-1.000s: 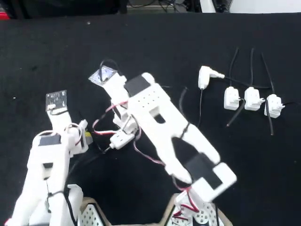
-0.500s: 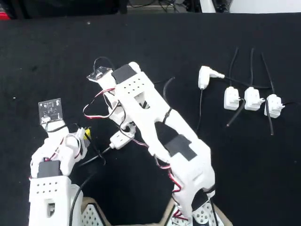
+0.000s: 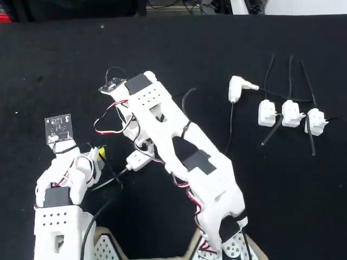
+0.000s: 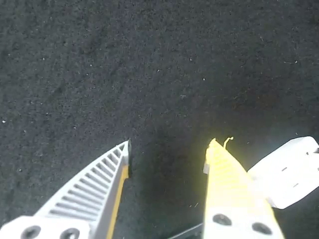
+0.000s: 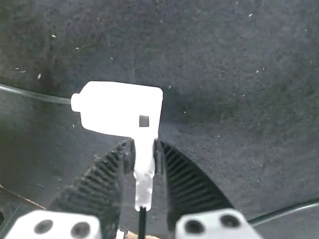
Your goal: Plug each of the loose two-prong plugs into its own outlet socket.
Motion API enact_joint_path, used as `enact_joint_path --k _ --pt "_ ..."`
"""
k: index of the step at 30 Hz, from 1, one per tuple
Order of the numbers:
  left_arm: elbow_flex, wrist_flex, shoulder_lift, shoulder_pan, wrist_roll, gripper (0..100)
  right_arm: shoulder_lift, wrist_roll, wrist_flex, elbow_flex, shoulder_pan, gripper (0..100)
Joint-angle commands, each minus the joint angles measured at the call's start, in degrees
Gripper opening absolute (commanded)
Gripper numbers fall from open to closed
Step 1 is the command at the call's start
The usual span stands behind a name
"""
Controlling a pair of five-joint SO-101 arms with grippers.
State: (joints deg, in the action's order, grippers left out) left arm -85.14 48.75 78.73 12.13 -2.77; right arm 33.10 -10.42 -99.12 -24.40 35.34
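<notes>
Two plugs, three outlet sockets [image 3: 291, 113]; the sockets stand in a row near the desk's [image 3: 179, 49] right edge, the loose plug [image 3: 236, 86] just beside them; my right gripper [image 5: 143, 147] pinches the held plug [image 5: 119, 114] by its stem, toward the near-left corner; my left gripper [image 4: 169, 143] gapes wide, holding nothing.

On the black cloth-covered desk [image 3: 217, 49], a white angled two-prong plug [image 3: 139, 159] lies near the arms' side, left of centre, between the two arms. The left gripper [image 4: 169, 144] sits just to its left, apart from it. The right gripper [image 5: 143, 149] is over it, its fingers [image 5: 107, 174] touching the plug's stem on either side. Farther back and to the right lies a second white two-prong plug [image 3: 235, 88], with a row of three white outlet blocks [image 3: 291, 113] just to its right.
</notes>
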Motion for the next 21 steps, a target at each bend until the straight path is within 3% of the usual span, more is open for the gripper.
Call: enact_joint_path --k 1,10,21 --pt "0.6 0.2 0.7 -0.4 0.0 24 -0.6 -1.0 -2.0 -2.1 0.5 1.0" --pt "0.6 0.2 0.7 -0.2 0.0 24 -1.2 -5.0 -2.1 -1.6 0.4 1.0" --pt "0.7 0.1 0.7 -0.3 0.0 24 -15.3 -5.2 -2.2 7.0 0.4 1.0"
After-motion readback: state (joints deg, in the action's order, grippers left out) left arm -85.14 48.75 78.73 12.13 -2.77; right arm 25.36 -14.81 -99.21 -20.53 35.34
